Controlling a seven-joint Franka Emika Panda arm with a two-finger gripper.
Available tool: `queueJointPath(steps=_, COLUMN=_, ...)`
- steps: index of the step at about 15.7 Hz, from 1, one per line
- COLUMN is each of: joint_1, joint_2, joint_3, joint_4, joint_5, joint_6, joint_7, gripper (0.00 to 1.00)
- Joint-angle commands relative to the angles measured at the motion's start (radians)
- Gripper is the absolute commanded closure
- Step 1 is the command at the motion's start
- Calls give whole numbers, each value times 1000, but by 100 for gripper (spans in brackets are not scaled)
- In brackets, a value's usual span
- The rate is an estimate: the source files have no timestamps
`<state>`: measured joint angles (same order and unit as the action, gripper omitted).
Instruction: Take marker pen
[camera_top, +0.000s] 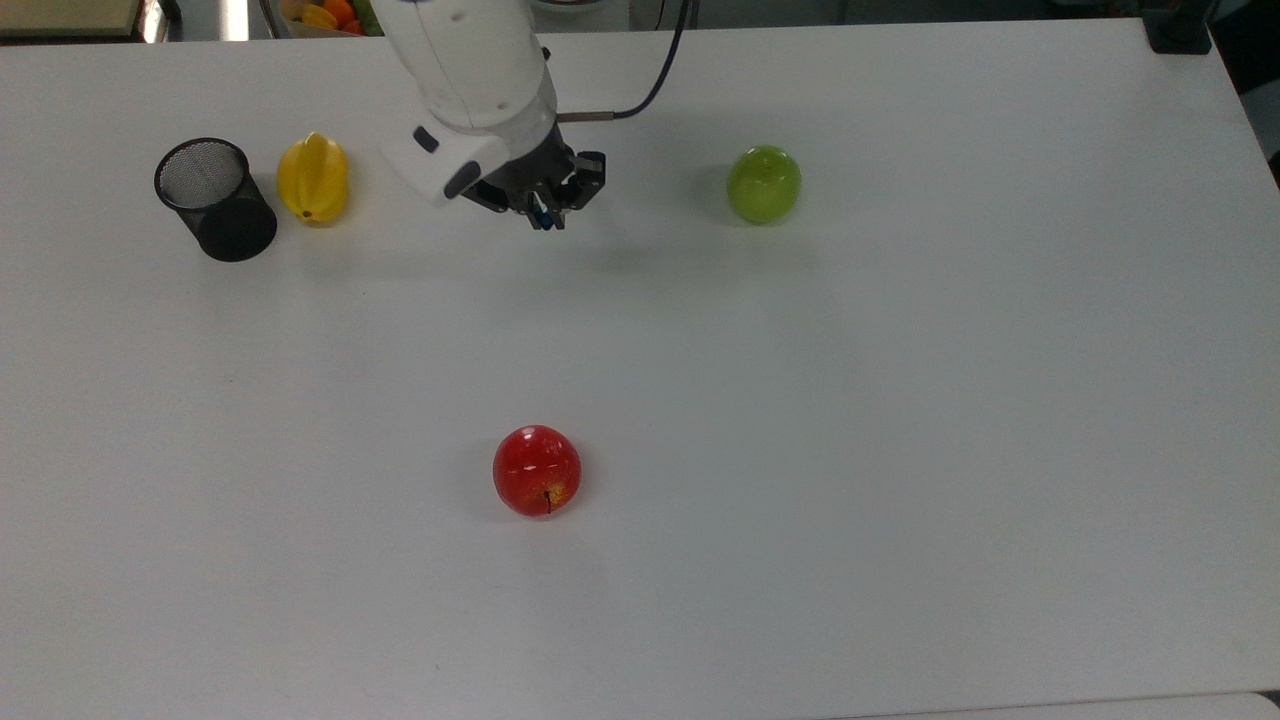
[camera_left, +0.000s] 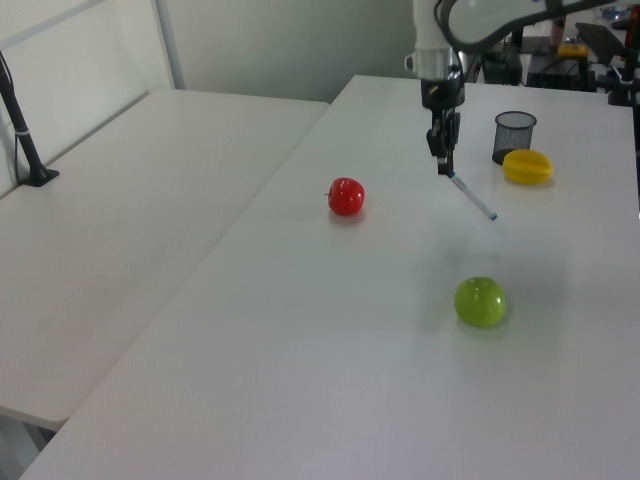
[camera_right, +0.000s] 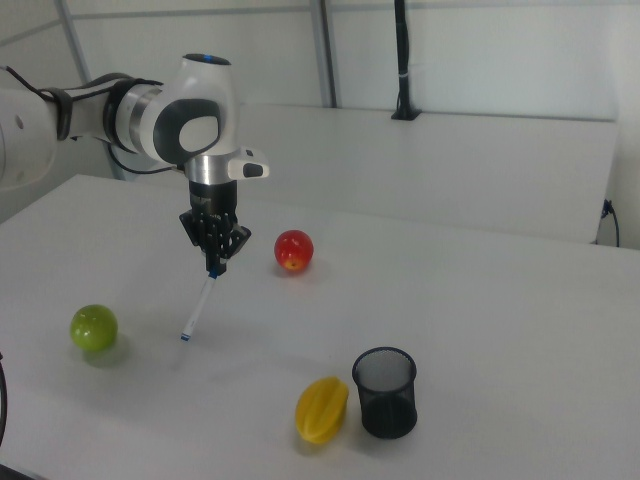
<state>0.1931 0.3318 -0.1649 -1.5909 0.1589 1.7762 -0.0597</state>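
Observation:
My gripper (camera_top: 545, 215) is shut on the marker pen (camera_left: 470, 195), a slim white barrel with a blue cap. The pen hangs tilted from the fingers over the white table (camera_top: 900, 400); in the right view the marker pen (camera_right: 198, 305) slants down toward the right view's left. From above, a small blue bit of the marker pen (camera_top: 541, 213) shows between the fingers. In the top view the gripper is between the yellow fruit (camera_top: 313, 178) and the green apple (camera_top: 763, 183). The gripper (camera_left: 442, 165) and gripper (camera_right: 214, 262) point straight down.
A black mesh cup (camera_top: 213, 195) stands next to the yellow fruit at the top view's upper left. A red apple (camera_top: 537, 470) lies near the table's middle. In the right view, the cup (camera_right: 385, 392) and yellow fruit (camera_right: 322, 409) sit near the front edge.

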Motion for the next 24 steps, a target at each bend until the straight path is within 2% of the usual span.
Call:
queueJointPath(steps=1, joint_1=31, joint_2=39, joint_3=4, joint_4=2, joint_5=14, joint_6=-14, joint_7=14, gripper=91)
queueJointPath(steps=6, joint_1=62, joint_2=125, joint_3=19, joint_4=0, joint_5=-2, joint_6=3, joint_7=51, gripper=90)
queueJointPath(steps=8, joint_1=66, joint_2=142, joint_3=22, joint_4=2, joint_5=-2, joint_6=23, joint_7=55, gripper=85)
queueJointPath(steps=9, joint_1=69, joint_2=150, joint_3=22, joint_4=2, joint_5=-4, joint_6=40, joint_7=64, gripper=73)
queueJointPath(steps=10, joint_1=71, joint_2=156, joint_3=22, joint_4=2, joint_5=-4, joint_6=49, joint_7=75, gripper=48)
queueJointPath(steps=11, joint_1=71, joint_2=158, joint_3=22, joint_4=2, joint_5=-7, joint_6=55, joint_7=89, gripper=30)
queueJointPath(steps=12, joint_1=71, joint_2=159, joint_3=22, joint_4=2, joint_5=-15, joint_6=55, joint_7=95, gripper=27)
queueJointPath(steps=14, joint_1=71, joint_2=159, joint_3=22, joint_4=2, joint_5=-27, joint_6=63, joint_7=103, gripper=0)
queueJointPath(steps=17, joint_1=66, joint_2=142, joint_3=22, joint_4=5, joint_5=-39, joint_6=55, joint_7=112, gripper=0)
queueJointPath(steps=20, joint_1=45, joint_2=73, joint_3=24, joint_4=6, joint_5=-79, joint_6=51, joint_7=197, gripper=0)
queueJointPath(steps=24, joint_1=-62, joint_2=-32, joint_3=90, joint_4=2, joint_5=-124, joint_6=35, joint_7=233, gripper=0)
